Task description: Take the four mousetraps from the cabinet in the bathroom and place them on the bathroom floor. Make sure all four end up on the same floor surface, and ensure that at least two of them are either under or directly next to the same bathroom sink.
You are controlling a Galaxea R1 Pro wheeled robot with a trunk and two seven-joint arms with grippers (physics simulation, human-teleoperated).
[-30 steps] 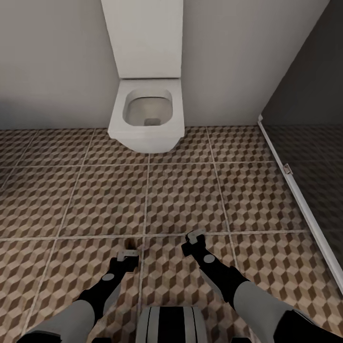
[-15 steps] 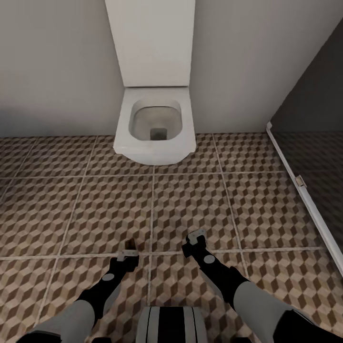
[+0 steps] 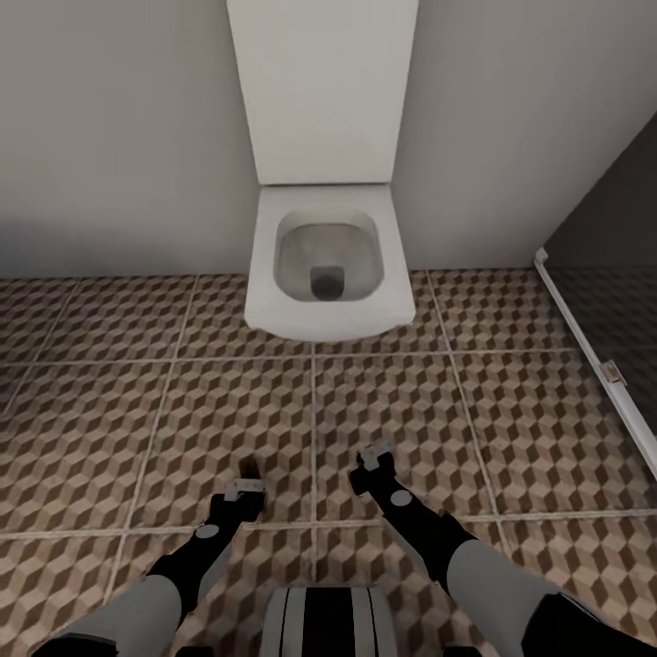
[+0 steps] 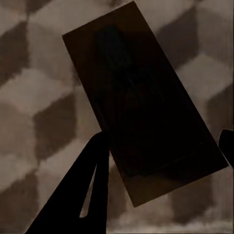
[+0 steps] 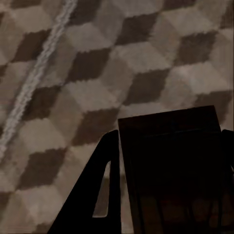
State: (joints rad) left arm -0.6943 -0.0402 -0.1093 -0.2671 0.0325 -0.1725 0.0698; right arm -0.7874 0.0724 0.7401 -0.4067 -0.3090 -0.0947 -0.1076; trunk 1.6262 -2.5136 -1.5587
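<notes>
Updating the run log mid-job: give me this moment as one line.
phase: carrying | left gripper: shut on mousetrap | right gripper: shut on second mousetrap | ahead: toilet | below: bathroom floor

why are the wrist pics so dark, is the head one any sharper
Left wrist view: the mousetrap in the left pincer is a dim brown slab, its metal parts barely readable, fingers black silhouettes. Right wrist view: the trap is near black, floor tiles soft and blurred. Head view: evenly lit, toilet sharp.
</notes>
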